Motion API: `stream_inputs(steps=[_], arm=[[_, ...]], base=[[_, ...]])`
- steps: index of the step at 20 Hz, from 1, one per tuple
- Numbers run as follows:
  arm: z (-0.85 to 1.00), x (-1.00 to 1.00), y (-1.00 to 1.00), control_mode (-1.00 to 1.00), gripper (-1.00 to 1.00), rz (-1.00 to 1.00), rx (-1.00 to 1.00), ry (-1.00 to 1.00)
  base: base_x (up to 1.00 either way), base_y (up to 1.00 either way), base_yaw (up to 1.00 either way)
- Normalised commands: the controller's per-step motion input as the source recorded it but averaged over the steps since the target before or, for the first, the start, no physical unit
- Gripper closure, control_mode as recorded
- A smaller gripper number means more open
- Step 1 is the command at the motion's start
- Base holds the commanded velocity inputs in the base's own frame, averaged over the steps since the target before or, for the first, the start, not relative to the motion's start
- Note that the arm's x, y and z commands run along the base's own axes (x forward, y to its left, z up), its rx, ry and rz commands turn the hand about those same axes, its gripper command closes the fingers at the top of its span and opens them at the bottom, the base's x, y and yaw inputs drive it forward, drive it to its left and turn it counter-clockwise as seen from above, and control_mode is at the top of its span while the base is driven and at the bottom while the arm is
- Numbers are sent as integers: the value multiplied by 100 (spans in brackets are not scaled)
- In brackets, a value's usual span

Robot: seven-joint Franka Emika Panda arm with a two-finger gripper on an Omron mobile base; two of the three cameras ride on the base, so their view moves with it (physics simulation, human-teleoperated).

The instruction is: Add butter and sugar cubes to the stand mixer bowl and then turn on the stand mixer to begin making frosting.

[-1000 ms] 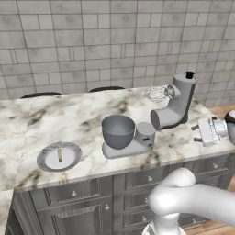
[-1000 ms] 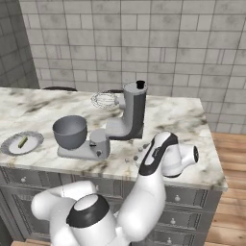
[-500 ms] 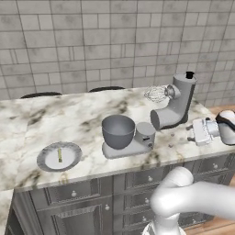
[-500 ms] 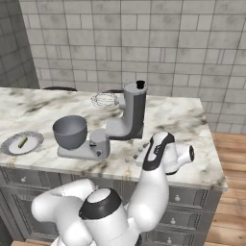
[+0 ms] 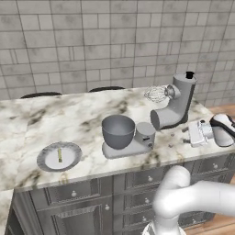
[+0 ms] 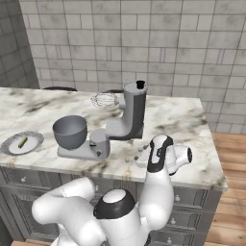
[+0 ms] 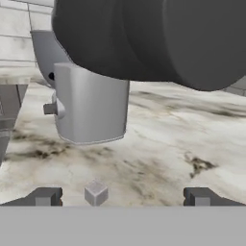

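The pincer (image 7: 120,197) hangs low over the marble counter (image 7: 158,144) with its jaws wide apart and empty, a small grey sugar cube (image 7: 95,192) on the counter between the tips. Beyond, at 11 o'clock, stands the mixer (image 5: 176,102), head tilted up. The bowl (image 5: 118,131) sits on its base, and farther left the butter (image 5: 59,154) lies on the plate (image 5: 48,161).

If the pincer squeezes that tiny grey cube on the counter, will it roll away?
Probably not: the cube has flat faces and rests flat on the marble counter. It looks small and likely light, so a nudge might slide it. It lies between the open pincer tips.
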Motion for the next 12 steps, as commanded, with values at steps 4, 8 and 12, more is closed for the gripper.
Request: stream_inputs(steps=[4,8,12], arm=[[-17,29,0,-100,-100,0,0,0],[-14,29,-2,-100,-100,0,0,0],[-17,22,-7,-100,-100,0,0,0]], base=[[0,0,0],[0,0,0],[0,0,0]])
